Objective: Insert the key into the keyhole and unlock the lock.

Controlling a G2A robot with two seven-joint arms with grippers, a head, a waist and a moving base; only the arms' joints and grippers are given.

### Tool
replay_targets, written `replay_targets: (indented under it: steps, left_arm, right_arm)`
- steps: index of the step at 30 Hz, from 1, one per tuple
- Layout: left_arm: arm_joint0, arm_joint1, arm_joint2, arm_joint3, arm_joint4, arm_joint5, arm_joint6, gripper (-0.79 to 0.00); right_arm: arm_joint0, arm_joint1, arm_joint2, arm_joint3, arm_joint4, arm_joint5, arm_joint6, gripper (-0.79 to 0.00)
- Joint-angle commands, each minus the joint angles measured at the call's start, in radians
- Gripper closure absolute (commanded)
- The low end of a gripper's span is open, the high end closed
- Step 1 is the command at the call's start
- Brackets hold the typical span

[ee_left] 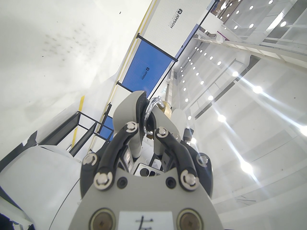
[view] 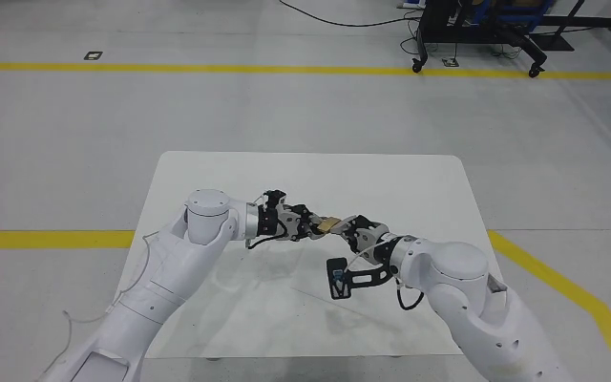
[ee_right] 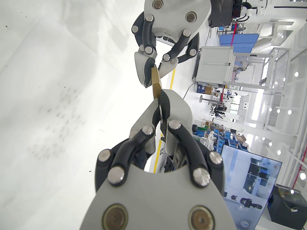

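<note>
Yellow tape lines cross the grey floor around the white surface [view: 191,181], and both arms meet above its middle. The left gripper [ee_left: 152,110] is clamped on the lock [ee_right: 156,83] at its shackle [ee_left: 153,102] end, holding it in the air clear of the surface. The right gripper [ee_right: 163,104] is pinched tight on the key [ee_right: 160,118], its fingertips right up against the far end of the brass body.

The lock lies roughly level. Its long axis runs along the line between the two grippers, with the shackle toward the left arm and the keyhole end toward the right. The key sits edge-on between the pads, its blade pointing into the lock along that same axis. The keyhole is hidden behind the fingertips, so I cannot tell how deep the blade has gone.

To my eye this is the seating-and-turning step. It would go best with the left arm holding rock steady and the key kept dead in line with the brass body. The key should be pushed fully home before any twist, and then turned about its own axis. Sideways pressure could bend the blade or make the shackle slip in the grip.
</note>
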Motion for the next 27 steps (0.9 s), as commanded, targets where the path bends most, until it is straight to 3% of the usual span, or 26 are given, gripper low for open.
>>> replay_targets:
  steps: [1,3,4,6,13,23,27]
  left_arm:
    - [-0.001,0.0,0.0,0.001,0.0,0.0,0.001,0.0]
    - [-0.001,0.0,-0.001,0.001,-0.002,-0.001,0.003,0.0]
    - [-0.001,0.0,-0.001,0.002,-0.003,-0.001,0.003,0.0]
    - [-0.001,0.0,-0.001,0.003,-0.004,0.0,0.004,0.0]
    - [-0.002,0.001,0.0,0.003,-0.005,0.0,0.005,0.0]
    - [-0.004,0.002,-0.001,0.004,-0.009,-0.002,0.006,0.0]
    - [-0.006,0.003,-0.007,0.006,-0.012,-0.003,0.006,0.0]
  right_arm:
    - [0.0,-0.001,0.001,0.0,0.008,0.0,0.005,0.0]
    - [0.0,-0.001,0.002,0.0,0.011,-0.001,0.008,-0.04]
    - [0.0,-0.001,0.003,-0.001,0.012,0.001,0.01,-0.182]
    - [-0.002,0.0,0.004,-0.002,0.015,0.001,0.014,-0.286]
    - [-0.011,0.0,0.012,-0.01,0.027,0.005,0.021,-0.252]
    - [-0.032,0.004,0.035,-0.028,0.044,0.011,0.018,-0.286]
    - [-0.045,0.007,0.048,-0.036,0.05,0.011,0.012,-0.342]
